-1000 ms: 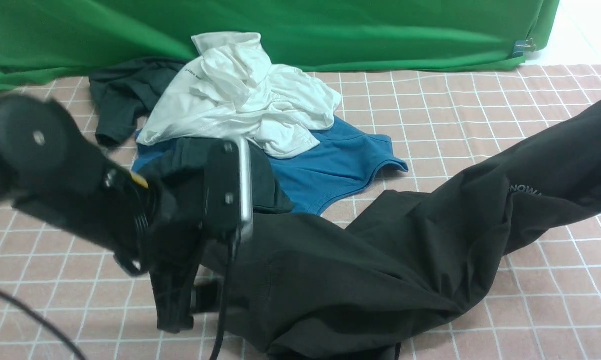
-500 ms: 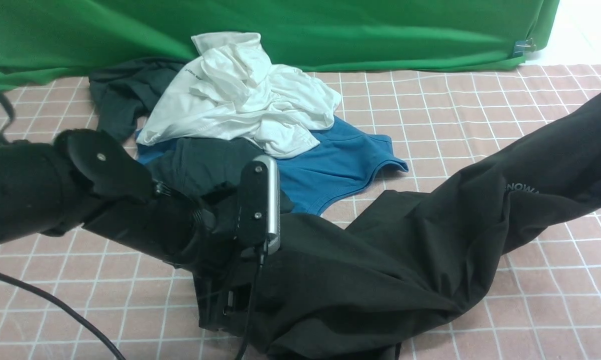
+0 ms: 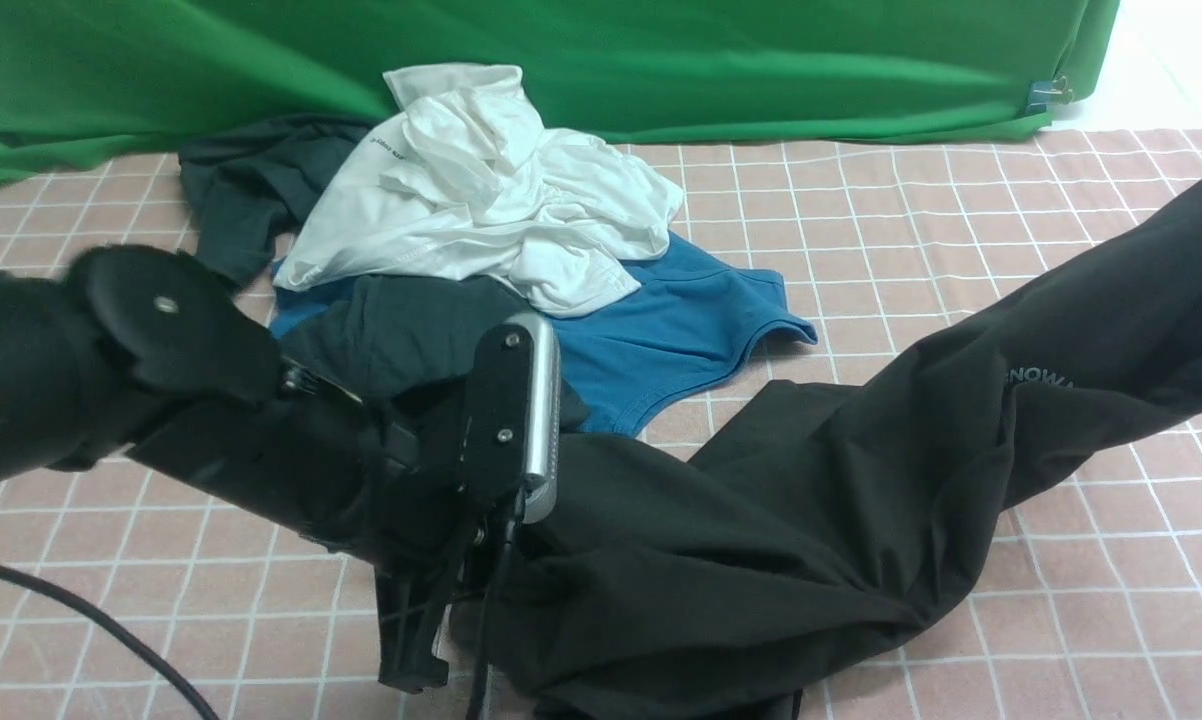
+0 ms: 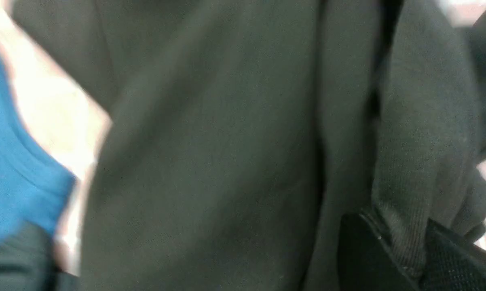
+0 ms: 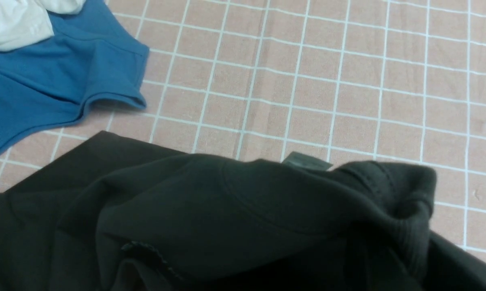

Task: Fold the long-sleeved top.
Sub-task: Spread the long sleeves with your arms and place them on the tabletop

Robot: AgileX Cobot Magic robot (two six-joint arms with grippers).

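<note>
Cloth of the long-sleeved top [image 3: 811, 520] stretches in one long band from the left gripper [image 3: 413, 672] away to that gripper's right. Its long axis climbs off the checked table [image 3: 1061, 620] toward the right edge of the front view. We see the small white print [image 3: 1041, 379] on the raised part, well away from the left gripper. The low end lies heaped on the table right beside the left gripper, which points downward at the garment's near edge. From the left wrist camera we see its black fingers [image 4: 360, 250] pressed together, with a ribbed edge [image 4: 400, 226] of the top pinched between them. The right gripper's dark fingers show at the lower right of its own wrist view; the top rises toward it and a ribbed neckline [image 5: 408, 202] bunches close under its camera, so we take its jaws as closed on that cloth. Beyond the left gripper, away from us, lie a dark grey-green tee [image 3: 401, 330], a blue garment [image 3: 681, 320] just to the tee's right, and a crumpled white shirt [image 3: 481, 190] farther back, overlapping the blue one.
</note>
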